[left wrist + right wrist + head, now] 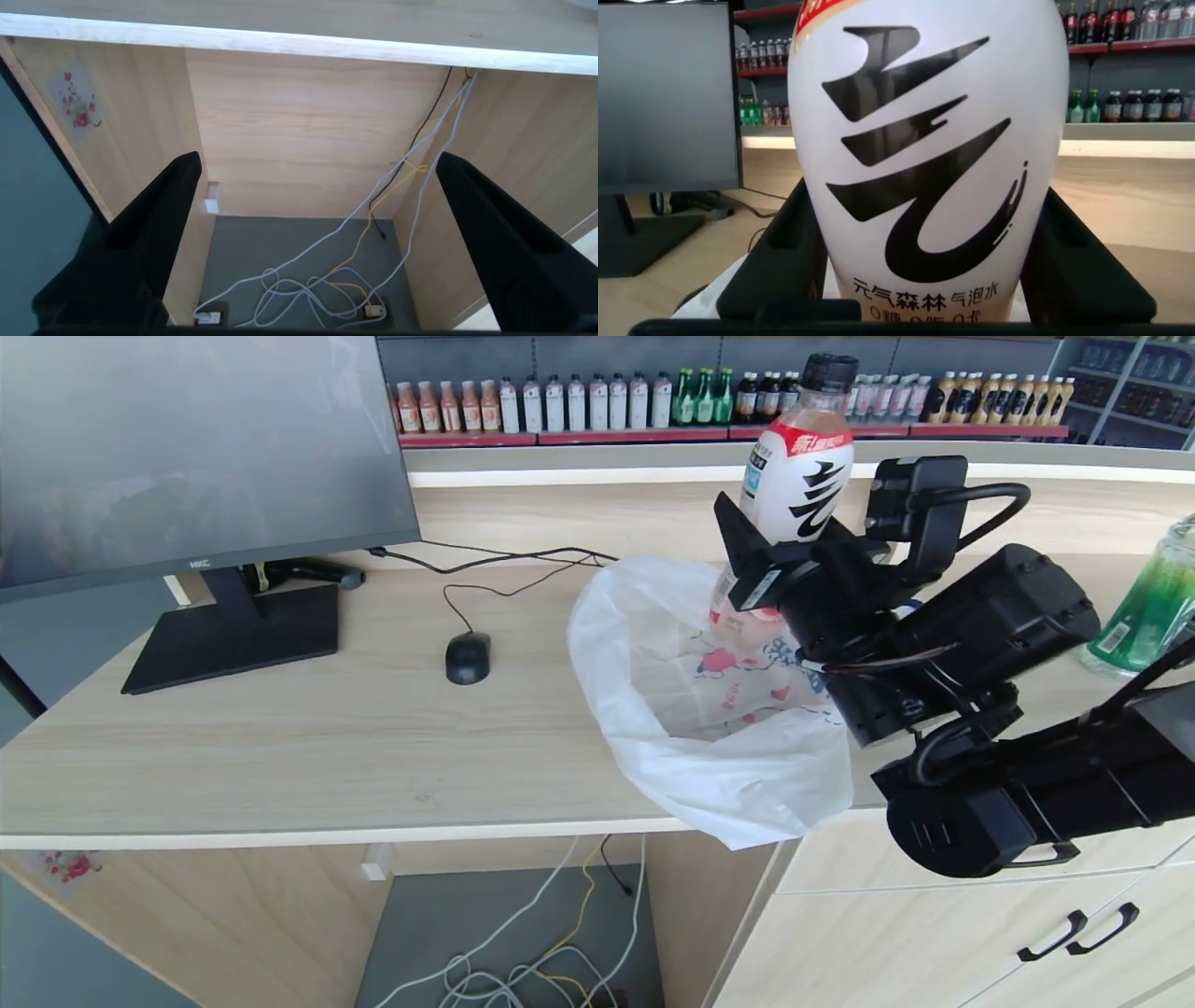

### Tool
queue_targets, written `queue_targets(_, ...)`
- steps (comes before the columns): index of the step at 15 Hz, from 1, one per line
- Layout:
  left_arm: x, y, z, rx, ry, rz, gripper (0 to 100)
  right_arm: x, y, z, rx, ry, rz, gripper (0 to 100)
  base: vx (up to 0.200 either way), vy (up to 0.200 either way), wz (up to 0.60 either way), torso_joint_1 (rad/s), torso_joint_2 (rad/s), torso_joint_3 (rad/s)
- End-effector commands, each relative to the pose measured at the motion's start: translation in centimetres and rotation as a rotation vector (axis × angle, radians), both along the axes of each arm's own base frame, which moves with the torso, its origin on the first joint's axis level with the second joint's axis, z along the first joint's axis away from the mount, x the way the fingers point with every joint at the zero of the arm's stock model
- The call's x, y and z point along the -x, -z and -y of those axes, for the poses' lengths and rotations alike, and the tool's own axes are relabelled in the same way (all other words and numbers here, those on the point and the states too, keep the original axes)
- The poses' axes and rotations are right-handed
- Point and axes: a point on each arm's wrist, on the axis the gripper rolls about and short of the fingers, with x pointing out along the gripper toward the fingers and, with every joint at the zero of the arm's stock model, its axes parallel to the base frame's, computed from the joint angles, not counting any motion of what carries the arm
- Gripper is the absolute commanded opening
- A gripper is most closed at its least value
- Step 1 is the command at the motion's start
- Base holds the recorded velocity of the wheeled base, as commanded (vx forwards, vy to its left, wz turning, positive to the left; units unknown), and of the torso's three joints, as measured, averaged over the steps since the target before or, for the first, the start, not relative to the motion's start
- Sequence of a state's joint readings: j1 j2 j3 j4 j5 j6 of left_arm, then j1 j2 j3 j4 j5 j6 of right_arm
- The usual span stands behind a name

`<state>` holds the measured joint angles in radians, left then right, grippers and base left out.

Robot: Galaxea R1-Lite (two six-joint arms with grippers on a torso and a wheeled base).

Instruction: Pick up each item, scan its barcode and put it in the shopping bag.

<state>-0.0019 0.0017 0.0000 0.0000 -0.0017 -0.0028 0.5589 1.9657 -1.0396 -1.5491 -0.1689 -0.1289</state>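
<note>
Bottle: The white drink bottle (798,467) stood upright in the air, right over the open mouth of the shopping bag (653,709). Its low end showed plainly in front of the bag's far edge.
Right gripper: The right gripper (789,555) was clamped on the bottle's middle, one finger on each side. I think it held the bottle upright so it could go down straight and not tip.
Shopping bag: It sat near the front edge of the bench (327,737), with its mouth wide open and facing up, so things could drop in.
Left gripper: The left gripper (318,168) had its fingers apart and held nothing. It faced the space under the bench, where cables (318,289) lay. It was likely kept out of the way there.
Green bottle: A green bottle (1148,602) stood on the bench, well apart from the bag. It probably had its turn to come.
</note>
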Motion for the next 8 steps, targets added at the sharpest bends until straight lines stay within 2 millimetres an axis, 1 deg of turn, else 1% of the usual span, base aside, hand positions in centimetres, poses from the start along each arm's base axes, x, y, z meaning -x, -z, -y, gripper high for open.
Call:
queue_targets(1, 0.0, 0.0, 0.0, 0.0, -0.001, 0.0, 100, -1.5, 1.2, -1.5, 0.01, 0.006, -0.034, 0, 0.0, 0.0, 0.0, 0.0, 0.0, 0.0)
queue_targets(6, 0.0, 0.0, 0.0, -0.001, -0.001, 0.0, 100, -2.6, 0.6, -3.1, 0.029, 0.01, -0.092, 0, 0.0, 0.0, 0.0, 0.0, 0.0, 0.0)
queue_targets(8, 0.0, 0.0, 0.0, 0.0, -0.001, 0.0, 100, -3.7, 0.5, -4.5, -0.011, 0.039, -0.088, 0, 0.0, 0.0, 0.0, 0.0, 0.0, 0.0)
